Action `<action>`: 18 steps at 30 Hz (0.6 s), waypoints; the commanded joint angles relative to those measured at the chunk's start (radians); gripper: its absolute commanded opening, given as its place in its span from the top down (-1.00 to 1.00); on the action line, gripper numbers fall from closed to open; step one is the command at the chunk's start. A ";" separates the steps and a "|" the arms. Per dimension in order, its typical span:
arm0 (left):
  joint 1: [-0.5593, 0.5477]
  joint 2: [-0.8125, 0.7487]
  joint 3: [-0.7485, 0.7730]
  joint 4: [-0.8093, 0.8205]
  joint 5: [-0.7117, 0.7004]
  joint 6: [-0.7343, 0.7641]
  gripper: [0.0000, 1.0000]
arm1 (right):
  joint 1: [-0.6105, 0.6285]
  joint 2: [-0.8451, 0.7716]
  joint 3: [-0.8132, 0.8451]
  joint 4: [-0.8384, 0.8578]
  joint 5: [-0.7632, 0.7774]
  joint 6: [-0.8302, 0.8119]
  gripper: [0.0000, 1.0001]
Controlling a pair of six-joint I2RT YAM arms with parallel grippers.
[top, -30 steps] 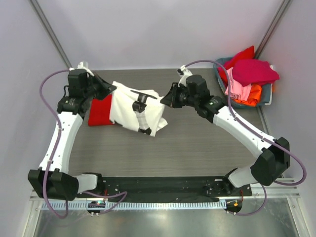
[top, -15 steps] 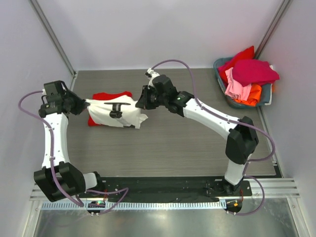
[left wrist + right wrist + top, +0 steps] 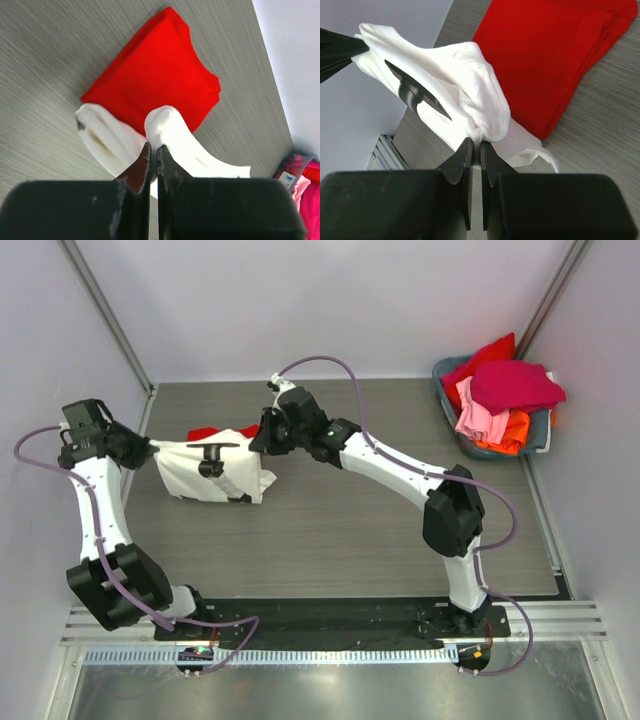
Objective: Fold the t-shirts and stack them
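Note:
A white t-shirt with black printed marks (image 3: 212,470) hangs stretched between both grippers at the table's far left. My left gripper (image 3: 152,449) is shut on its left end (image 3: 172,131), and my right gripper (image 3: 259,440) is shut on a bunched right corner (image 3: 487,117). Beneath it lies a folded bright red t-shirt (image 3: 212,431), mostly covered in the top view. The red t-shirt (image 3: 155,80) shows partly in the left wrist view and partly (image 3: 555,50) in the right wrist view. Each wrist view shows its own gripper's jaws pinched on white cloth: left gripper (image 3: 154,150), right gripper (image 3: 476,145).
A grey-blue basket (image 3: 447,370) at the far right corner holds more t-shirts: magenta (image 3: 512,385), pink (image 3: 478,420), orange (image 3: 508,435) and red (image 3: 488,355). The left wall stands close behind my left gripper. Grey tabletop (image 3: 380,530) stretches between the shirts and the basket.
Both arms have carried the white t-shirt leftward and stretched it out. It now hangs over the red t-shirt and hides most of it from above.

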 commanded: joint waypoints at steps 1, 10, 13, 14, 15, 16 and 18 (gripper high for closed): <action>0.021 0.036 0.048 0.083 -0.033 0.001 1.00 | -0.013 0.017 0.075 -0.020 0.073 -0.004 0.98; 0.025 0.107 0.056 0.141 -0.029 -0.014 1.00 | -0.029 0.143 0.216 -0.053 0.086 -0.003 0.97; 0.028 0.121 0.049 0.161 -0.012 -0.033 1.00 | -0.040 0.183 0.267 -0.063 0.074 0.000 0.98; 0.030 0.124 0.051 0.169 -0.007 -0.039 1.00 | -0.043 0.192 0.291 -0.065 0.072 0.000 0.97; 0.030 0.127 0.048 0.172 -0.006 -0.043 1.00 | -0.048 0.209 0.304 -0.068 0.069 0.000 0.98; 0.028 0.135 0.049 0.181 0.001 -0.051 1.00 | -0.051 0.215 0.316 -0.070 0.067 0.002 0.98; 0.028 0.139 0.056 0.187 0.008 -0.057 0.99 | -0.062 0.227 0.340 -0.074 0.060 0.005 0.97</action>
